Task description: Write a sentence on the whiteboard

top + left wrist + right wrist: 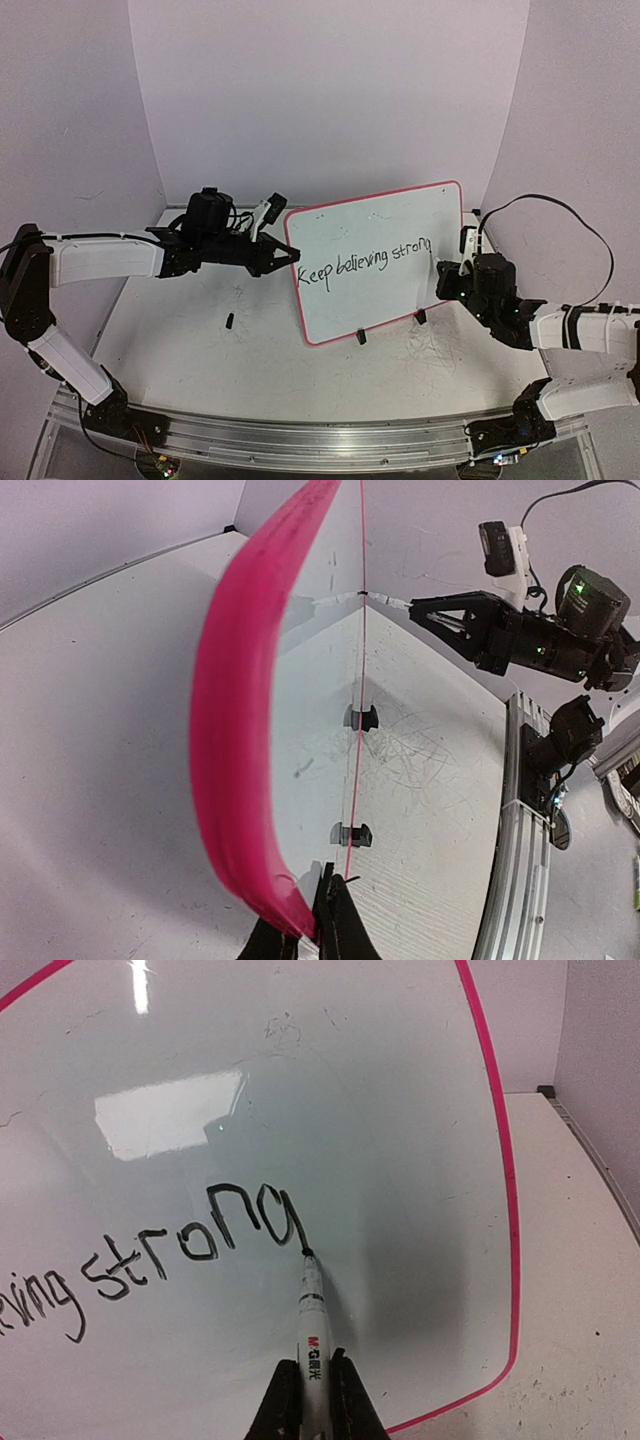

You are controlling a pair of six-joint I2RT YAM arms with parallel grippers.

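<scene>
The whiteboard (385, 215) stands tilted on its lower edge, its pink rim (232, 740) filling the left wrist view. My left gripper (291, 257) (318, 905) is shut on the board's left edge. The sentence (365, 263) reads "Keep believing strong" in black letters. My right gripper (446, 270) (315, 1385) is shut on a white marker (312, 1320). The marker's black tip touches the board at the tail of the last "g" of "strong" (190, 1250). To the right of that letter the whiteboard (400, 1110) is blank up to the rim.
Two small black clips (360, 337) (421, 317) sit under the board's lower edge. A small black piece (229, 321) lies on the table to the board's left. Grey scribbles (432, 352) mark the tabletop. A metal rail (320, 440) runs along the near edge.
</scene>
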